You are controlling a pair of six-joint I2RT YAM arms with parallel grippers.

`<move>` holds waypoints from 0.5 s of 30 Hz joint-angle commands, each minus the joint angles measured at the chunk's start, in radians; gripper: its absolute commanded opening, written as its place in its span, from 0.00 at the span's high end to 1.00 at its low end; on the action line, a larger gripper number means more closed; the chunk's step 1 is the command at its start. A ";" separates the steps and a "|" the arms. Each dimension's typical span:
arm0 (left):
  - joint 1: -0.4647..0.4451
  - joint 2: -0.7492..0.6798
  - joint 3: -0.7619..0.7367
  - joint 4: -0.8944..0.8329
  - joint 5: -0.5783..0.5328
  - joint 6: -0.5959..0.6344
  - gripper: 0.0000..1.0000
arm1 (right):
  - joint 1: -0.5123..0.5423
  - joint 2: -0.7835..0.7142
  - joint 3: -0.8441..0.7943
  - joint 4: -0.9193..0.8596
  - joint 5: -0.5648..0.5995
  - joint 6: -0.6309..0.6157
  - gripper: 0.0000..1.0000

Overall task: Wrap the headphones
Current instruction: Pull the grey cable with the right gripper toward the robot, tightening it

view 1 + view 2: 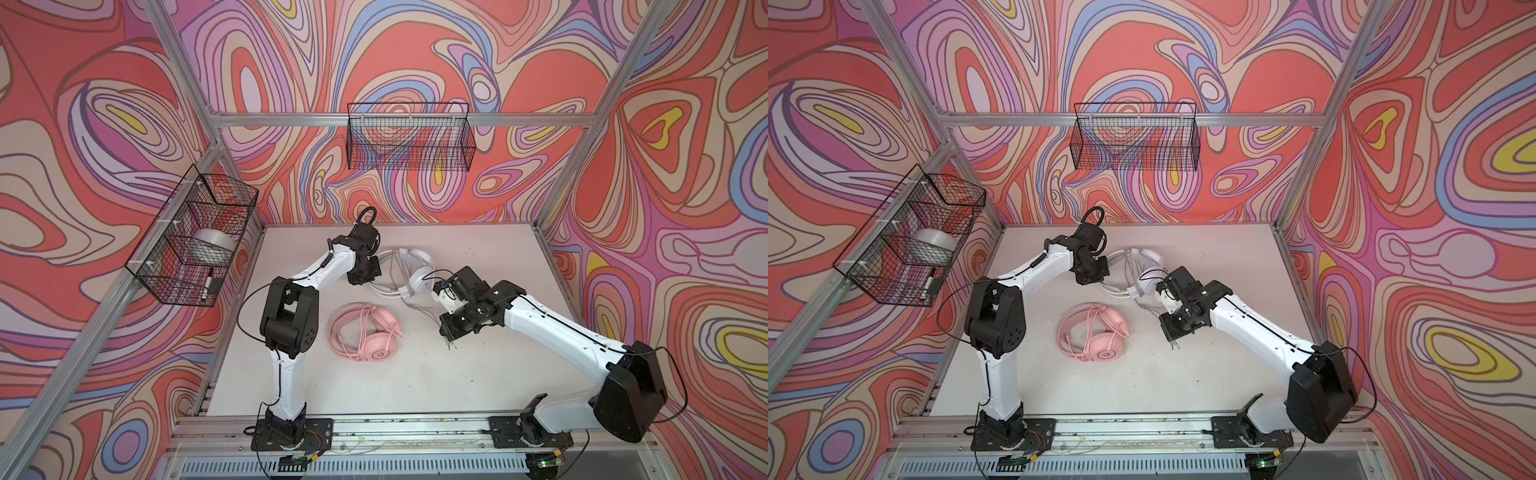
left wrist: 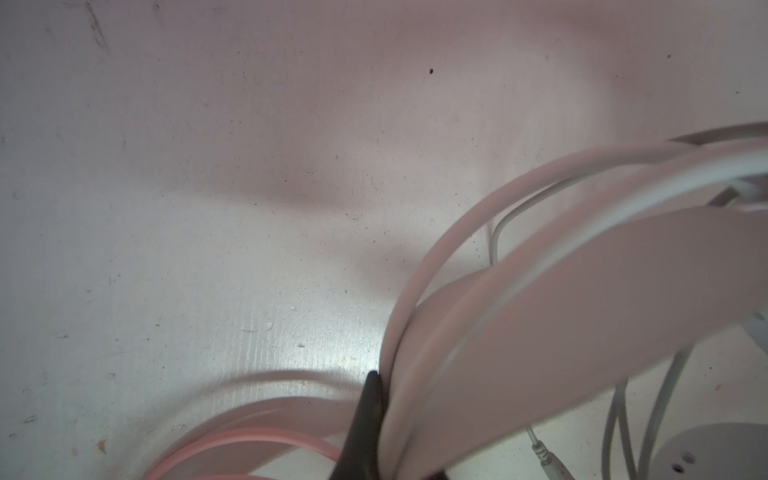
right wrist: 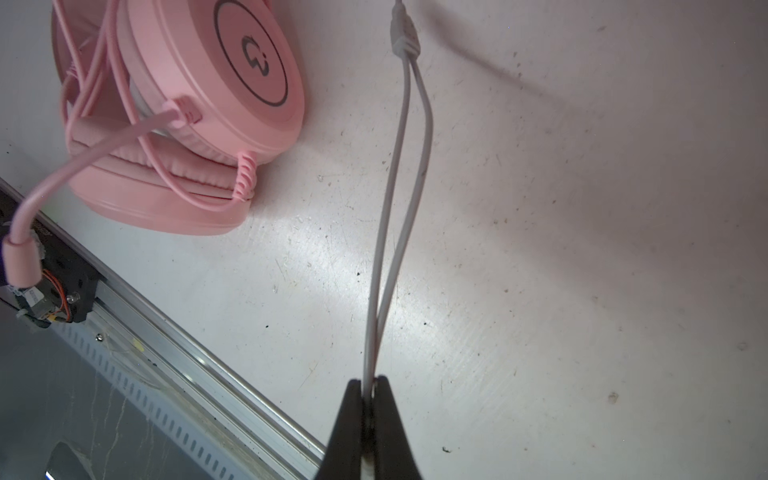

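Note:
The white headphones (image 1: 420,279) are at the back middle of the table, with their headband raised. My left gripper (image 1: 371,274) is shut on that headband (image 2: 540,311); in the left wrist view only one black finger (image 2: 368,415) shows, and the band hides the other. My right gripper (image 1: 451,341) is lower on the right and is shut on two strands of the grey cable (image 3: 399,208), which runs back up to the white headset. The pink headphones (image 1: 365,332) lie flat in the middle of the table with their pink cable looped over them, apart from both grippers.
A wire basket (image 1: 195,237) on the left wall holds a roll of tape (image 1: 212,245) and a marker. Another wire basket (image 1: 409,137) hangs on the back wall. An aluminium rail (image 1: 395,428) runs along the table's front edge.

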 commanded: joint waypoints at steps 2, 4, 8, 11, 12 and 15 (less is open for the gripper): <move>0.015 -0.017 0.045 0.000 0.006 -0.003 1.00 | 0.007 -0.034 0.033 -0.061 0.062 -0.010 1.00; 0.018 -0.017 0.049 -0.002 0.002 -0.002 1.00 | 0.007 -0.045 0.036 -0.070 0.061 -0.008 1.00; 0.023 -0.013 0.058 -0.009 -0.009 0.000 1.00 | 0.009 -0.079 0.035 -0.084 0.046 -0.011 1.00; 0.025 -0.005 0.063 -0.010 -0.023 0.002 1.00 | 0.013 -0.101 0.035 -0.089 0.022 -0.024 1.00; 0.027 -0.001 0.065 -0.010 -0.024 0.001 1.00 | 0.015 -0.102 0.035 -0.092 0.015 -0.028 1.00; 0.029 0.014 0.081 -0.012 -0.023 0.001 1.00 | 0.021 -0.097 0.044 -0.113 0.006 -0.038 1.00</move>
